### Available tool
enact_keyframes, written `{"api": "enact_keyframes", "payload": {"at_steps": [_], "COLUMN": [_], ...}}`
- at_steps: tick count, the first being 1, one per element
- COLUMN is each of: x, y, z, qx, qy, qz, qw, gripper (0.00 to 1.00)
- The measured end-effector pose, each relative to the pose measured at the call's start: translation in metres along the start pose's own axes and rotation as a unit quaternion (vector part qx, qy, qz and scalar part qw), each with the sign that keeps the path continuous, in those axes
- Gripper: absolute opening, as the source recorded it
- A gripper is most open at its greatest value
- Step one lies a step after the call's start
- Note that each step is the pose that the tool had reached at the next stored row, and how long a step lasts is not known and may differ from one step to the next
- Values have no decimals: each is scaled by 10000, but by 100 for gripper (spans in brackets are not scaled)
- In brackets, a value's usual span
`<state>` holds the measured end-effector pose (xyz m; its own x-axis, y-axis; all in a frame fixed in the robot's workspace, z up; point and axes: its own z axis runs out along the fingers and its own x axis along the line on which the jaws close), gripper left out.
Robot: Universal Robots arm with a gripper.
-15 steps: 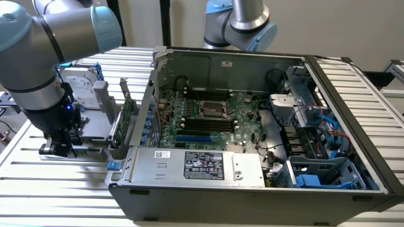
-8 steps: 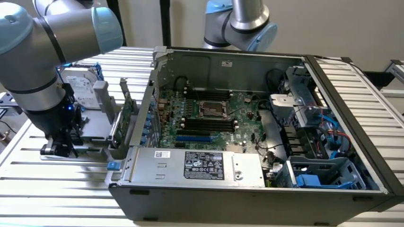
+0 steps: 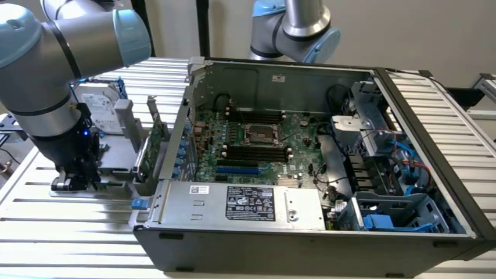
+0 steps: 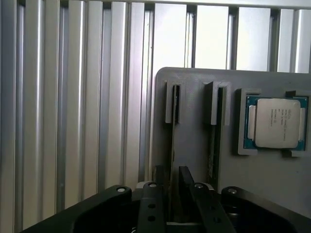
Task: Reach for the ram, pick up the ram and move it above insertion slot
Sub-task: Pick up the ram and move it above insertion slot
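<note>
My end effector (image 4: 171, 194) is down at the grey holder (image 4: 194, 97) on the desk (image 4: 73, 97). Its two fingers (image 4: 151, 206) stand a little apart, one on each side of the ram (image 4: 173, 131). The ram stands on edge in a holder groove, and its thin edge runs straight in between my fingers. A dark sliver of gap shows on both sides of it, so I have no hold on it.

The wrist view also shows a second stick (image 4: 214, 136) on edge in the neighbouring groove. Just beyond that, a chip (image 4: 277, 121) with a silver lid lies flat in its own pocket.

The exterior view gives the wider layout. My end effector (image 3: 74, 183) sits low at about 9 o'clock from the open case (image 3: 310, 232), well apart from the black slots (image 3: 256, 153) on the board inside. A drive (image 3: 101, 107) stands at roughly 12 o'clock from my end effector. A taller green card (image 3: 157, 136) stands upright at about 2 o'clock, just beside the case wall. A second arm (image 3: 294, 29) hangs behind the case at its 12 o'clock.
</note>
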<state>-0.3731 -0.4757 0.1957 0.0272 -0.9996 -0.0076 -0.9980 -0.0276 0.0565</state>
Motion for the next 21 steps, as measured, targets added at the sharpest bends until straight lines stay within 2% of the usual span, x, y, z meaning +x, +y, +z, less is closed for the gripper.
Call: {"api": "enact_keyframes", "payload": {"at_steps": [2, 3, 5, 6, 21], "x": [0, 0, 0, 0, 0], "y": [0, 0, 0, 0, -4], "z": [0, 0, 0, 0, 0], "qx": [-3, -4, -5, -5, -5], "qy": [0, 0, 0, 0, 0], "qz": [0, 0, 0, 0, -8], "qw": [10000, 10000, 10000, 10000, 10000], "gripper": [24, 18, 18, 13, 13]}}
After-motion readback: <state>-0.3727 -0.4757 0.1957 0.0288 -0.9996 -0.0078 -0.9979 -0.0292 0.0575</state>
